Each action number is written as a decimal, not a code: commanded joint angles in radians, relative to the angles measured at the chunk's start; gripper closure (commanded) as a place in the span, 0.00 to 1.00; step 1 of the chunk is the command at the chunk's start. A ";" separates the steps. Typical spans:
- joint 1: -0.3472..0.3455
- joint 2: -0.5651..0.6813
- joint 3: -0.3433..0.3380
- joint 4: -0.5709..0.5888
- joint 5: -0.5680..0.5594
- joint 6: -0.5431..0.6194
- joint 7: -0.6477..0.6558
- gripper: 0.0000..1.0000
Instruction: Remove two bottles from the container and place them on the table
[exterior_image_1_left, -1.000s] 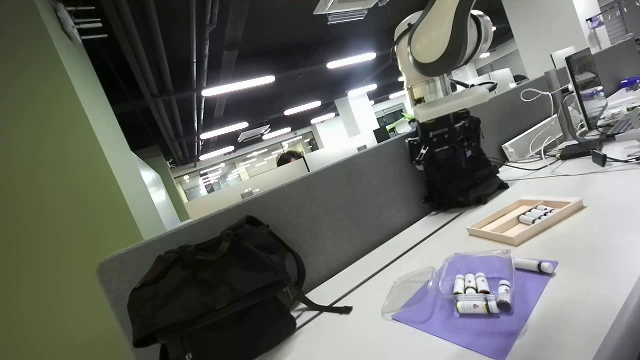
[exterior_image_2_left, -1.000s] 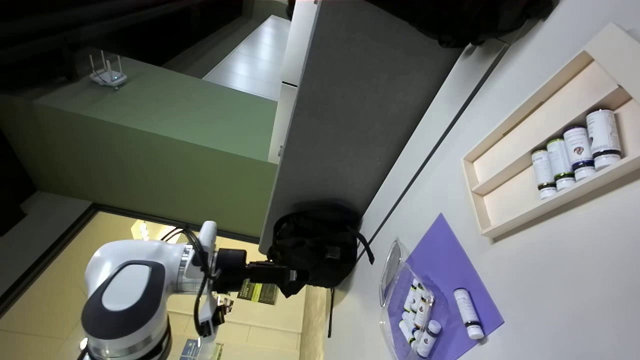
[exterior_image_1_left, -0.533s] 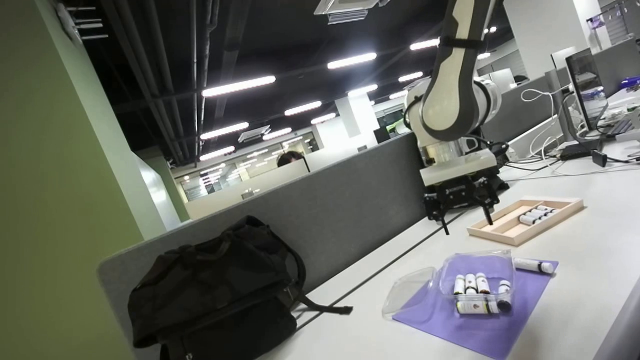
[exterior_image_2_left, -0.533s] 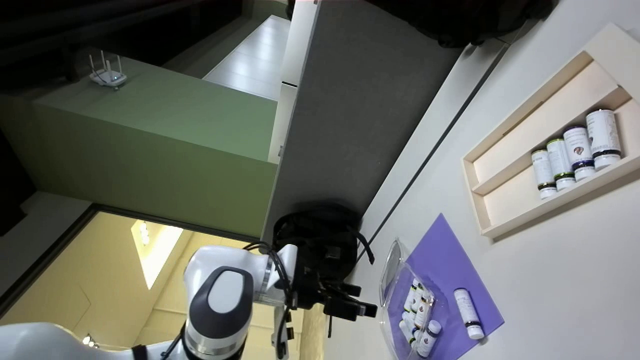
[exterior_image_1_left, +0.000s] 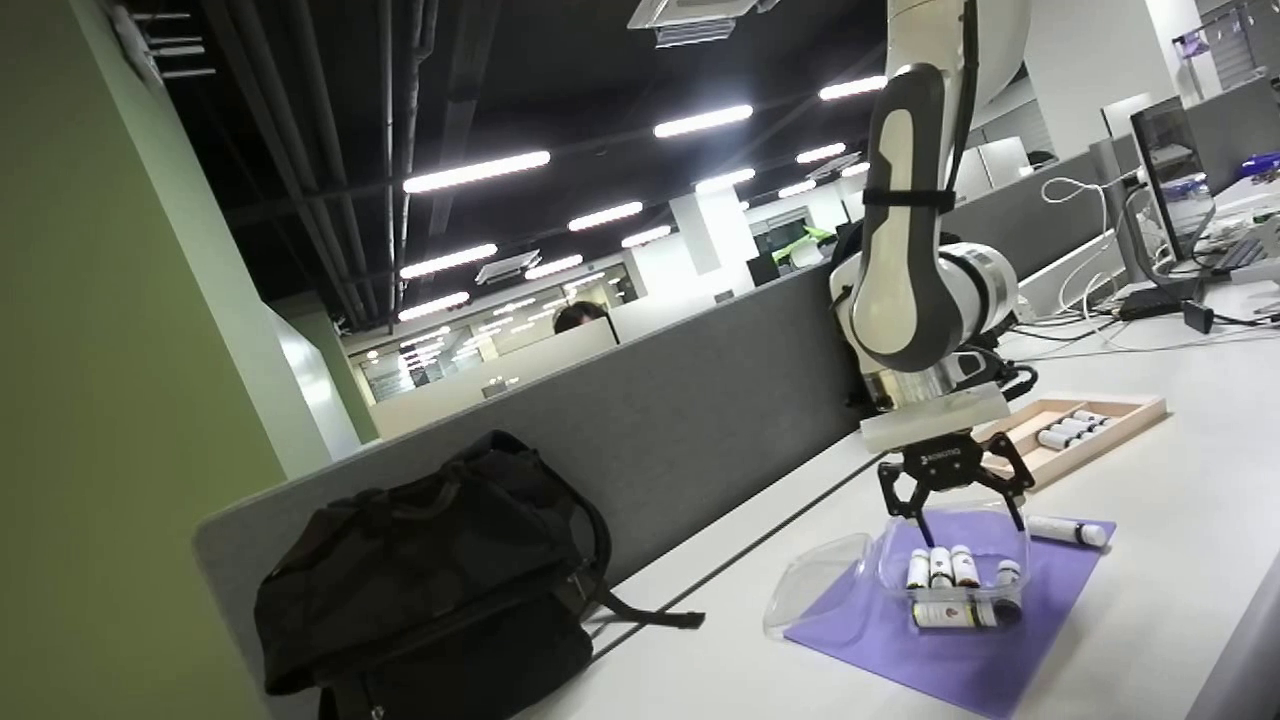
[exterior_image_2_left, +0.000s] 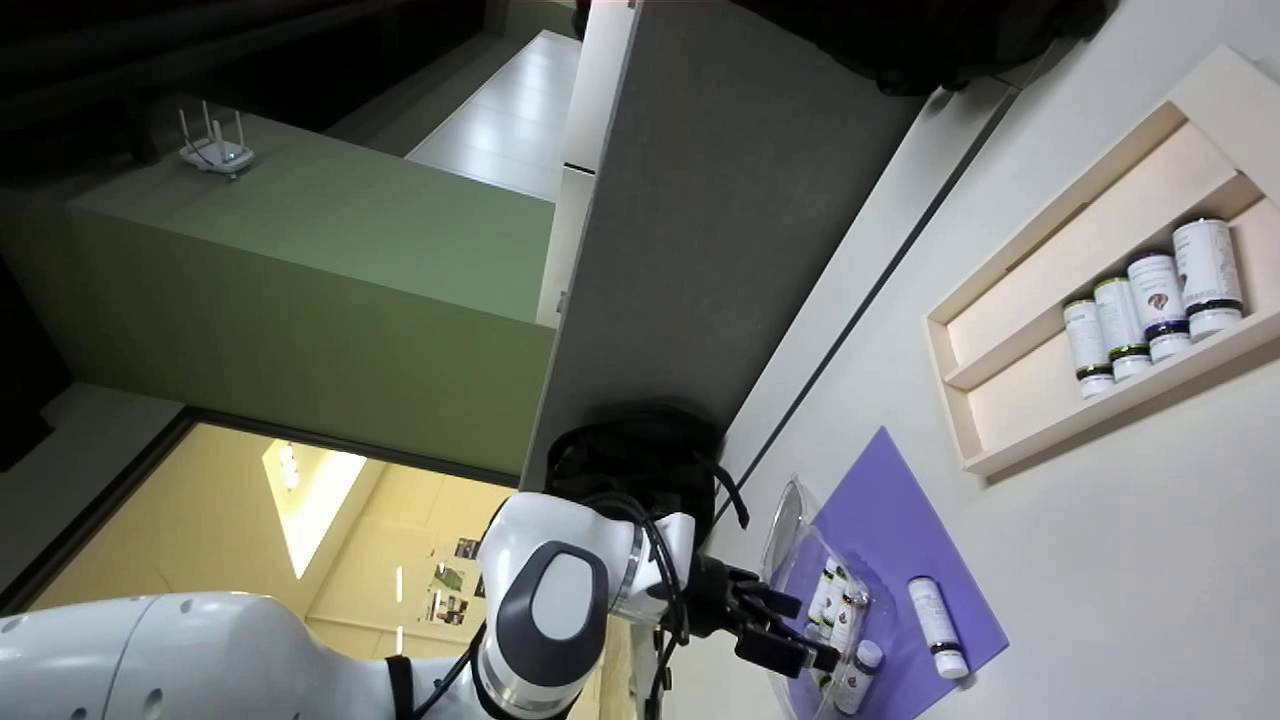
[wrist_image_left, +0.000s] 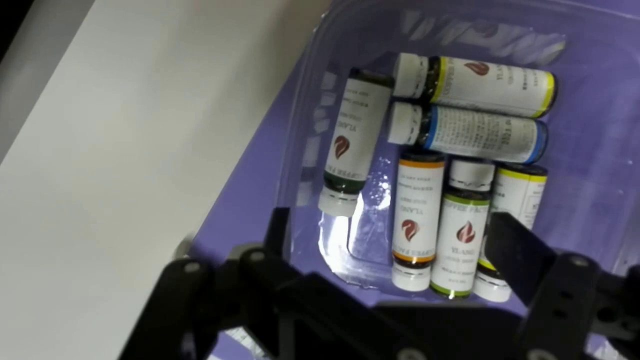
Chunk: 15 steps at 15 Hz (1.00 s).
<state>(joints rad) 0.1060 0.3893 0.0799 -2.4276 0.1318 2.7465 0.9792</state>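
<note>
My gripper (exterior_image_1_left: 976, 535) is open and empty, pointing down just above the clear plastic container (exterior_image_1_left: 888, 562). In the wrist view, its fingertips (wrist_image_left: 390, 220) are wide apart over the container's wall (wrist_image_left: 300, 150). Several white-labelled bottles lie inside: a dark green-banded one (wrist_image_left: 357, 130) alone at the left side, yellow-banded (wrist_image_left: 495, 86) and blue-banded (wrist_image_left: 485, 134) ones crosswise, and an orange-banded one (wrist_image_left: 417, 205) beside a lime-banded one (wrist_image_left: 460, 245). A finger partly hides another yellow-banded bottle (wrist_image_left: 520, 192). A loose bottle (exterior_image_2_left: 932, 615) lies on the mat outside the container. The white table (exterior_image_2_left: 1130, 560) surrounds the mat.
The container's open lid (exterior_image_1_left: 820, 590) lies beside it on the purple mat (exterior_image_1_left: 970, 665). A wooden tray (exterior_image_2_left: 955, 420) holds several bottles (exterior_image_2_left: 1150, 300). A black backpack (exterior_image_1_left: 430, 590) lies against the grey partition (exterior_image_1_left: 700, 420). A monitor (exterior_image_1_left: 1170, 180) and cables stand farther back.
The arm has come down from high up near the partition to over the container. Its fingers now show spread apart there. Bottles, container and tray have not moved.
</note>
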 joint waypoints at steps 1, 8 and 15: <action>0.040 0.020 -0.020 0.020 0.046 0.048 -0.010 0.00; 0.093 0.089 -0.068 0.023 0.040 0.145 -0.023 0.00; 0.165 0.159 -0.150 0.034 0.042 0.257 -0.075 0.25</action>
<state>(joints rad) 0.2431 0.5194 -0.0401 -2.4081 0.1741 2.9775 0.9267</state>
